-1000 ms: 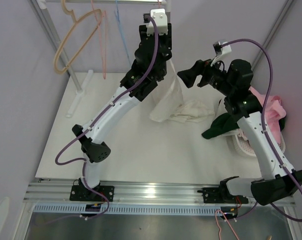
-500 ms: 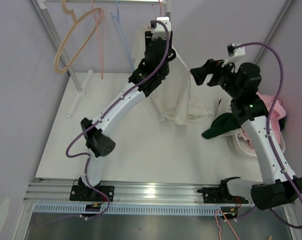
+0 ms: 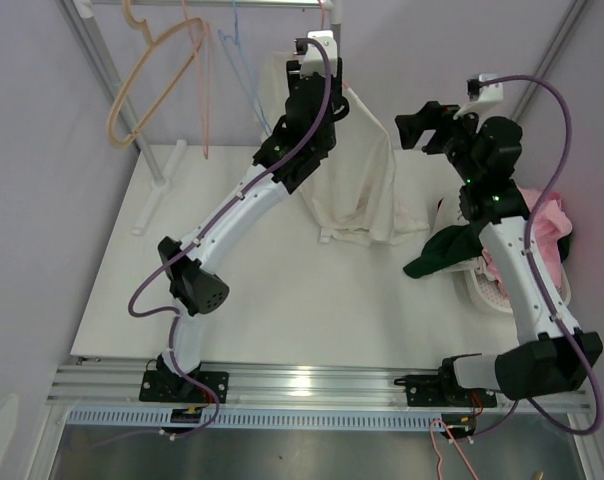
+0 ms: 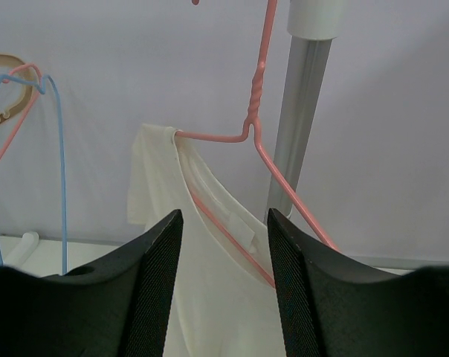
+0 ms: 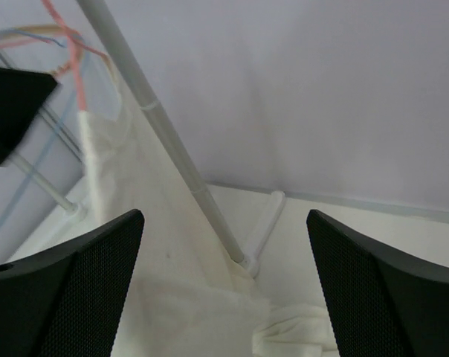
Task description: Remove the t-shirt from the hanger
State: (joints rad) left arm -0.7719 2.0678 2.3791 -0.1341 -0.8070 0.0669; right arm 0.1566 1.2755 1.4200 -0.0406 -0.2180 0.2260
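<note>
A cream t-shirt (image 3: 357, 175) hangs from a pink wire hanger (image 4: 254, 141) hooked on the rail at the back. In the left wrist view the t-shirt (image 4: 210, 297) hangs by one shoulder, with the hanger's other arm bare. My left gripper (image 3: 320, 62) is raised to the rail. In its own view it (image 4: 223, 290) is open, its jaws either side of the collar and holding nothing. My right gripper (image 3: 422, 120) is open and empty, up in the air right of the shirt. Its view (image 5: 224, 290) shows the t-shirt (image 5: 150, 282) ahead, its hem bunched on the table.
A tan wooden hanger (image 3: 147, 75), a pink hanger (image 3: 200, 80) and a blue hanger (image 3: 244, 80) hang on the rail to the left. A rack pole (image 5: 180, 149) slants behind the shirt. A white basket (image 3: 497, 295) with dark green (image 3: 442, 250) and pink (image 3: 547, 225) clothes stands at the right.
My left arm has come down a little, and the shirt still hangs with its hem bunched on the table. My right gripper has moved to the right, away from the shirt.
</note>
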